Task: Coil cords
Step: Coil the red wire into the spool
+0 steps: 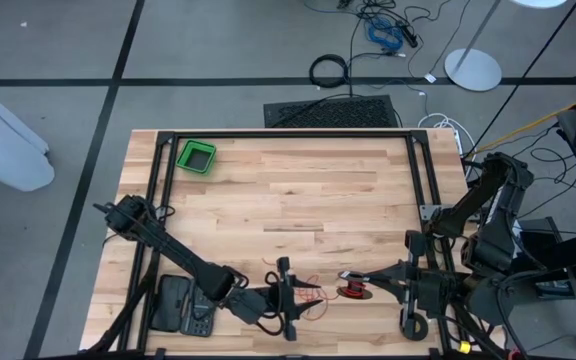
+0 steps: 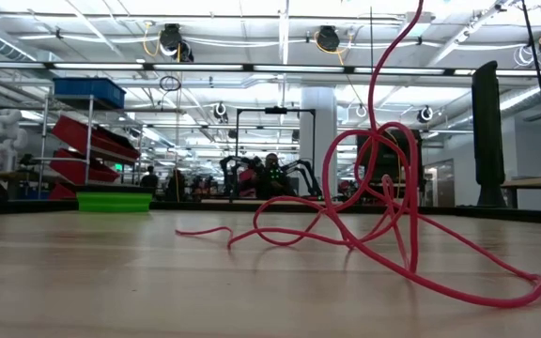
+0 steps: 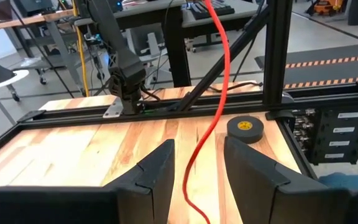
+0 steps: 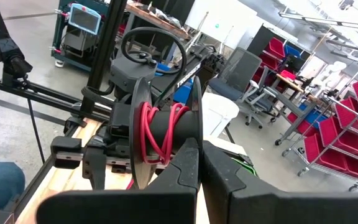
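A red cord [image 2: 383, 216] lies in loose loops on the table near its front edge [image 1: 311, 291], and one strand rises steeply out of the low view. Its other end is wound on a black spool [image 4: 163, 134], which also shows in the high view [image 1: 353, 291]. My right gripper [image 4: 202, 171] is shut on the spool. My left gripper [image 3: 197, 171] is open near the table's front middle [image 1: 293, 295]. Its fingers stand on either side of the rising red strand [image 3: 213, 118] without touching it. My right gripper pinches the rim of one spool flange [image 4: 197, 130] between its two fingers. The fingers come from the table's right side. The flange stands edge-on between them, and the spool is held above the table with the red cord trailing from it.
A green bin [image 1: 196, 157] stands at the table's far left corner. A flat black tape ring [image 3: 245, 127] lies on the table near the front right. A black frame [image 1: 418, 170] runs around the table's edges. A dark device [image 1: 183, 305] sits at the front left.
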